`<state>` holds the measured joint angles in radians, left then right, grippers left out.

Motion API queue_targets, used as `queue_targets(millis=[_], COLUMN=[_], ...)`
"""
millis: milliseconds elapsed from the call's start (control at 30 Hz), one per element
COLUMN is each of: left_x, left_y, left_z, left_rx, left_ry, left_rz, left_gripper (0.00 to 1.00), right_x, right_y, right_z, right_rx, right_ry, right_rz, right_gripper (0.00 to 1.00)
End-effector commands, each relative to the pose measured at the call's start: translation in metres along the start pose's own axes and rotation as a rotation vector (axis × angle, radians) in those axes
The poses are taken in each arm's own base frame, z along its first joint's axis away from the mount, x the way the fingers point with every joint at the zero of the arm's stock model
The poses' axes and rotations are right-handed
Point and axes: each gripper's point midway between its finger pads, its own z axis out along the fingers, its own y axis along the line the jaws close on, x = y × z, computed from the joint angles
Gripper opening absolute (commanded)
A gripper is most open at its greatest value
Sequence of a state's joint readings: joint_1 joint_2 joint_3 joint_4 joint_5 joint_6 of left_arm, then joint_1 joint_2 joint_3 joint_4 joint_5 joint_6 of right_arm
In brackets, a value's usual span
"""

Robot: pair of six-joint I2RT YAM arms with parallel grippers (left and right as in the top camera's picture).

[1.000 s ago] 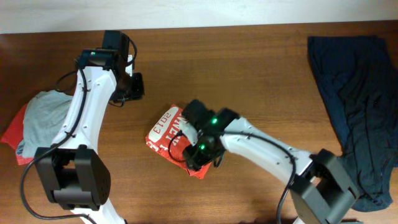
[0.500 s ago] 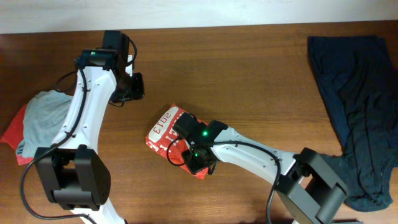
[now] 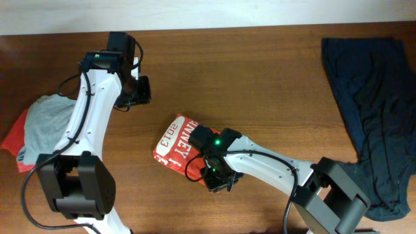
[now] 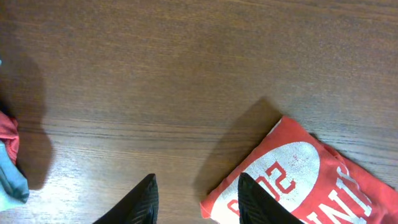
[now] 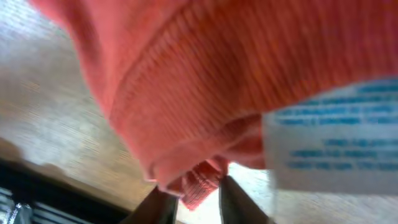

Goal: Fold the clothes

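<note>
- Orange-red T-shirt (image 3: 174, 142) lies as a folded bundle mid-counter (image 3: 260, 78). Vs a sec ago it's barely moved: the 2013 print still sits upper-left, and more lettering shows.
- My right jaws have slid to the bundle's lower-right corner. There's a narrow gap between them w/ a ribbed red cloth edge in it. Can't tell if that's a pinch or a let-go.
- My read: the fold looks about done, and this is prob. a last tidy of that corner.
- Left jaws are spread w/ nothing in them, over bare wood up-left of the shirt and apart from it.
- Hidden: my right arm (image 3: 273, 162) covers the bundle's lower-right corner from overhead. The right wrist view is too close + blurred, so the white label (image 5: 336, 137) is unreadable.
- Left wrist view cuts the print off at the frame bottom.
- Grey shirt (image 3: 45, 120) lies over sth red at far left, and I can't tell what it is.
</note>
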<state>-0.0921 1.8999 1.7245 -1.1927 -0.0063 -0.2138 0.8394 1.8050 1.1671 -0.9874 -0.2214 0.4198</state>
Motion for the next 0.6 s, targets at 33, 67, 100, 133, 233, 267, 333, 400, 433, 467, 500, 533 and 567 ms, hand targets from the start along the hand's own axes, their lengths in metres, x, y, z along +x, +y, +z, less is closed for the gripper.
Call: queue_targets(millis=[33,67,100,133,233,267,333,400,433,467,500,533,567], left_x=[0.0,0.0,0.0,0.0,0.0,0.0,-0.001,-0.001,-0.001,-0.001,0.0,-0.001,-0.001], left_y=[-0.001,-0.001,-0.001,-0.001,-0.001,-0.001,-0.002,-0.001,-0.001,-0.002,-0.002,-0.001,-0.002], left_z=[-0.005,-0.005,-0.005,-0.005,-0.005,-0.005,-0.005,-0.005,-0.005,-0.005,-0.005,-0.005,-0.006], left_rx=[0.01,0.01,0.01,0.01,0.01,0.011,0.012,0.011,0.011,0.011,0.012,0.012,0.012], left_ry=[0.001,0.001,0.001,0.001,0.001,0.0,-0.003,-0.002,-0.002,-0.001,-0.001,-0.001,-0.002], left_rz=[0.004,0.004,0.004,0.004,0.004,0.004,0.004,0.004,0.004,0.004,0.004,0.004,0.004], left_gripper=[0.42,0.42,0.42,0.43,0.43,0.43,0.43,0.43,0.43,0.43,0.43,0.43,0.43], right_x=[-0.001,-0.001,-0.003,-0.006,-0.024,-0.028,-0.045,-0.058,-0.066,-0.071,-0.083,-0.091,-0.1], right_y=[-0.004,-0.002,0.001,0.005,0.012,0.013,0.015,0.021,0.025,0.027,0.029,0.031,0.033], right_z=[-0.018,-0.026,-0.035,-0.051,-0.111,-0.12,-0.141,-0.149,-0.154,-0.156,-0.157,-0.158,-0.158], right_rx=[0.03,0.022,0.013,-0.005,-0.059,-0.079,-0.184,-0.298,-0.362,-0.398,-0.453,-0.489,-0.532], right_ry=[-0.057,-0.076,-0.102,-0.157,-0.387,-0.425,-0.505,-0.524,-0.532,-0.538,-0.551,-0.562,-0.567], right_rz=[-0.012,-0.017,-0.024,-0.034,-0.051,-0.048,-0.027,-0.022,-0.024,-0.027,-0.033,-0.041,-0.051], right_gripper=[0.25,0.25,0.26,0.28,0.66,0.68,0.67,0.67,0.67,0.67,0.67,0.67,0.67])
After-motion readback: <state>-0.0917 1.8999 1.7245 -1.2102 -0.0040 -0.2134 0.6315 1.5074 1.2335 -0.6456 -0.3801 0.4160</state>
